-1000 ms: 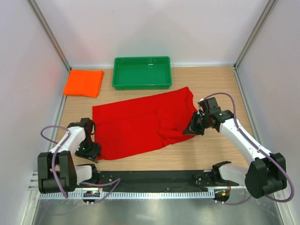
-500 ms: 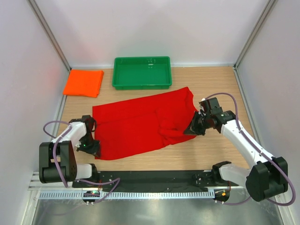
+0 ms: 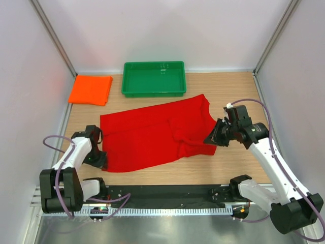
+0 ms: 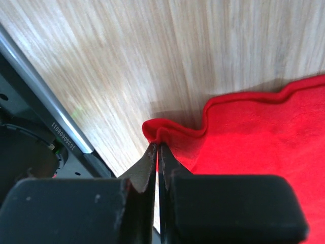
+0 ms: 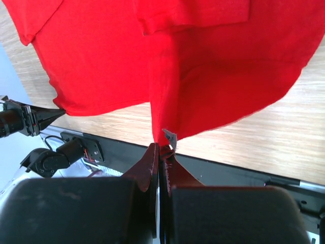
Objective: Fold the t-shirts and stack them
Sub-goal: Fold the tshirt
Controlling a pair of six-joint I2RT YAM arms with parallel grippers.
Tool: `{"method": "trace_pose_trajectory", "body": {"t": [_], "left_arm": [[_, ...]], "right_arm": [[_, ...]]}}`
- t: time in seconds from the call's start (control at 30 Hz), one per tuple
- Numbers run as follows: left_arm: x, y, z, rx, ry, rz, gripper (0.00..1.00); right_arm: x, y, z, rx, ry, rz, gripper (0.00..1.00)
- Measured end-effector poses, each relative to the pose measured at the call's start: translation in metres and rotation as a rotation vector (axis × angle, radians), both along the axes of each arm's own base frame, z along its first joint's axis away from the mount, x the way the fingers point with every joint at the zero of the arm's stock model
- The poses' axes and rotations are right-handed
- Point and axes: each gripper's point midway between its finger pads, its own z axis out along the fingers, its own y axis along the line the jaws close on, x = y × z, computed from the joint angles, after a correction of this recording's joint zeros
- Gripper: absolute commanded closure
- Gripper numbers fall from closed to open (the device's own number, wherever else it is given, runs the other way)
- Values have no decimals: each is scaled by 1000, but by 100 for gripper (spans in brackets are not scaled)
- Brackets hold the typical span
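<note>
Near edge: black rail (image 3: 167,193) with both arm bases.

Left pincer (image 3: 100,161), low on the table (image 3: 233,170), just ahead of the rail. Jaws pressed together, no gap showing. Between the tips is a small raised fold of red hem, the near-left corner of the red t-shirt (image 3: 152,134). Left wrist view: the hem bunches up right at the fingertips (image 4: 151,152). The rest of the cloth spreads away ahead and to the right of them, with bare wood ahead and to the left.

Right pincer (image 3: 213,140), raised off the table, tilted down toward the shirt's right edge. Jaws closed tight on red cloth. A small white tag (image 5: 169,137) pokes out at the tips. Right wrist view: a ridge of cloth runs straight out from the tips, drawn taut, and the fabric on either side hangs off the wood below it.

Red t-shirt lies between the two pincers, spread wide, mostly flat at the left pincer's end. It is creased and lifted at the right pincer's end.

Beyond the shirt, farther out from both pincers: green tray (image 3: 153,93) by the back wall. It stands close to the shirt's far edge; whether they touch I cannot tell.

Orange t-shirt (image 3: 90,89), folded into a flat square, sits in the far-left corner. It is straight out beyond the left pincer, beside the tray and apart from the red one.
</note>
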Motion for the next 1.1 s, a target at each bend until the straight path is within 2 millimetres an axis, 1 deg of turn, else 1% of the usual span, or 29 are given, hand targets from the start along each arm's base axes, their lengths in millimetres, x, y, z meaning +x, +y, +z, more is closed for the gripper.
{"method": "trace_pose_trajectory", "body": {"t": [0.17, 0.3, 0.4, 0.5, 0.67, 0.93, 1.1], "left_arm": [[-3, 0, 4, 0, -4, -17, 100], [-5, 0, 6, 1, -8, -29, 100], [-6, 0, 7, 0, -11, -40, 100], [-5, 1, 12, 1, -29, -52, 100], [4, 3, 25, 13, -72, -80, 100], [22, 12, 49, 58, -130, -109, 100], [33, 17, 64, 85, -167, -127, 100]], "right_arm": [[-7, -4, 17, 7, -37, -19, 99], [-3, -1, 29, 27, -55, -31, 99], [5, 1, 37, 32, -65, -33, 99], [18, 5, 48, 36, -84, -31, 99], [34, 8, 61, 39, -115, -26, 99], [51, 11, 67, 16, -137, -4, 99], [66, 14, 71, 7, -152, 10, 99]]}}
